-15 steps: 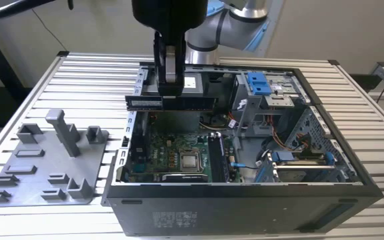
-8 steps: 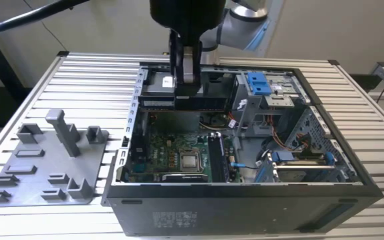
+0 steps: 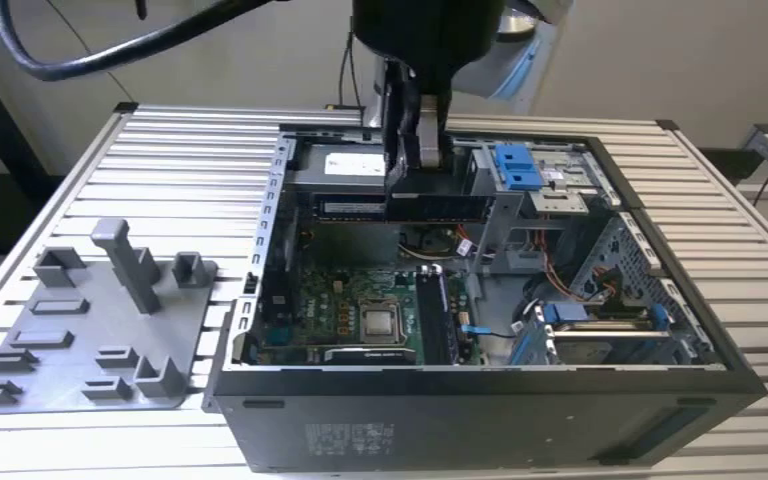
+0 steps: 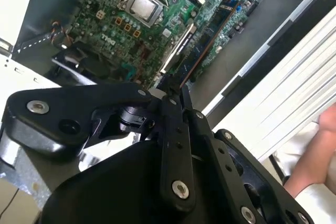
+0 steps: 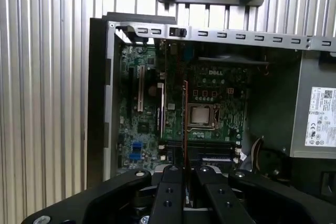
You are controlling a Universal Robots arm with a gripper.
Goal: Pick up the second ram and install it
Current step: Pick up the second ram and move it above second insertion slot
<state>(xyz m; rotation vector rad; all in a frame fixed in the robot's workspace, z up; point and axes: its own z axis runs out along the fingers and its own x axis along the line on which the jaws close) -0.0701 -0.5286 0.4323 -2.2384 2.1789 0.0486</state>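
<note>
the claw (image 3: 419,182) is clamped on the second ram (image 3: 357,207) at mid-length, holding it level above the motherboard (image 3: 344,300) in the open computer case (image 3: 491,410). the stick looks light, stiff and fragile, best pinched across its flat faces, clear of the contact edge.

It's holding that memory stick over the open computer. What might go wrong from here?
1. The jaws pinch the second ram above the motherboard. If it slipped, it could drop onto the processor or nearby parts.
2. If it came down tilted or off line, it might miss its slot and bend.
3. A person's arm appears near the table in the second wrist view and could get in the way.
</note>
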